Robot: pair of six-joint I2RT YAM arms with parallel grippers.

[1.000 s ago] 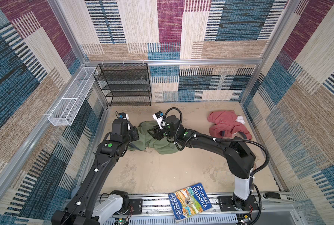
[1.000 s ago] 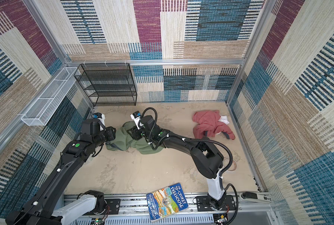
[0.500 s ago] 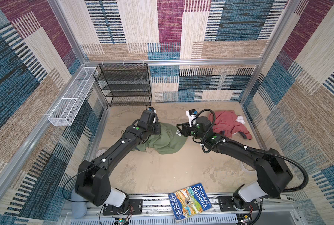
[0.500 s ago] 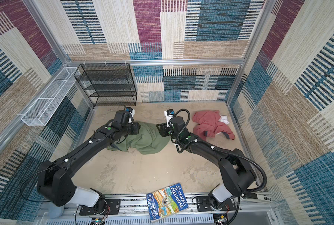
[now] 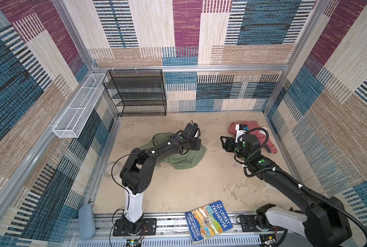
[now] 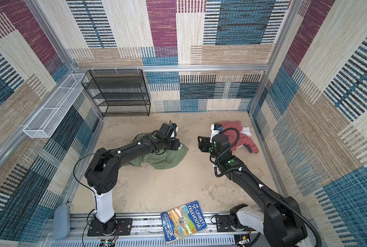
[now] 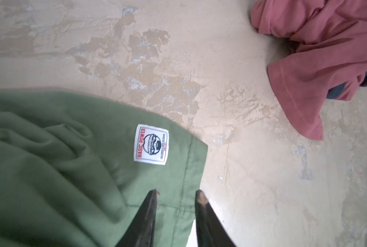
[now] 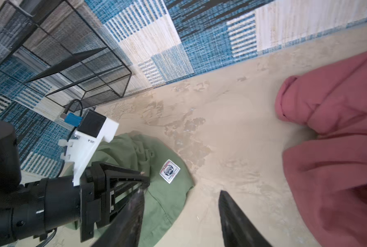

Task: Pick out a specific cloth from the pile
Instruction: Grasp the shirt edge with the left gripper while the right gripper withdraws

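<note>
Beside the white label (image 7: 151, 147), sink your parted, empty left gripper (image 7: 177, 191) onto the hem of the cloth (image 7: 50, 160), then pinch.

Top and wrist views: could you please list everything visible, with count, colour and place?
cloth: one, olive-green, white label, middle of table
dusty-red garment: one, dusty red, far right of table
white garment: one, white, tucked against the red one
shelf rack: one, black mesh, far left, at the back
basket: one, white wire, hung high on the left
book: one, colourful, near edge
ring: one, white, table's left edge
pad: one, grey-blue, near left corner
left gripper: one, black, open, over cloth's hem
right gripper: one, black, open, empty, between garments
</note>
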